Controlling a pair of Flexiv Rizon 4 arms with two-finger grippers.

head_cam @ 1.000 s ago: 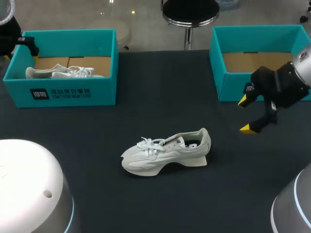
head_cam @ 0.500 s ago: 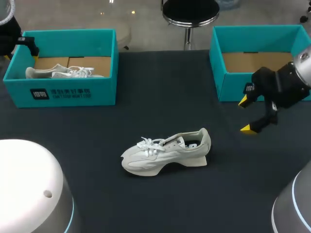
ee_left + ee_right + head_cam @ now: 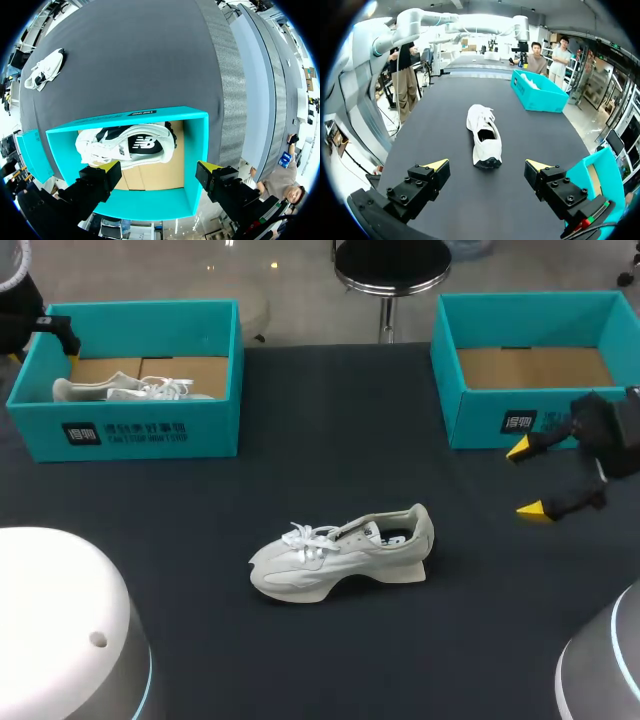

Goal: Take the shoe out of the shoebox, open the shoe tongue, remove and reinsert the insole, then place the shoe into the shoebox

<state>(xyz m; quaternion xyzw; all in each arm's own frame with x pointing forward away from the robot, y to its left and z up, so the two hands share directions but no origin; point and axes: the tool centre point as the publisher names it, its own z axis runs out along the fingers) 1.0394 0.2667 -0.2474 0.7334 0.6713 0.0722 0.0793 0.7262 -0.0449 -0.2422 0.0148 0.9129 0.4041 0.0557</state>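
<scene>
Shoe [image 3: 340, 552] stands on its sole on the tabletop [image 3: 330, 440], already out of its box. It is well ahead of the right jaws with its heel toward them, so the opening and tongue face that arm's line of approach. The right jaws hang wide and empty just beside the empty shoebox [image 3: 480, 425], probably the one the shoe must return to. The left jaws, also wide and empty, hover over the other shoebox [image 3: 140, 430], with a second shoe [image 3: 130, 145] lying below and between them. That arm looks parked out of the way. Tongue and insole appear untouched.
</scene>
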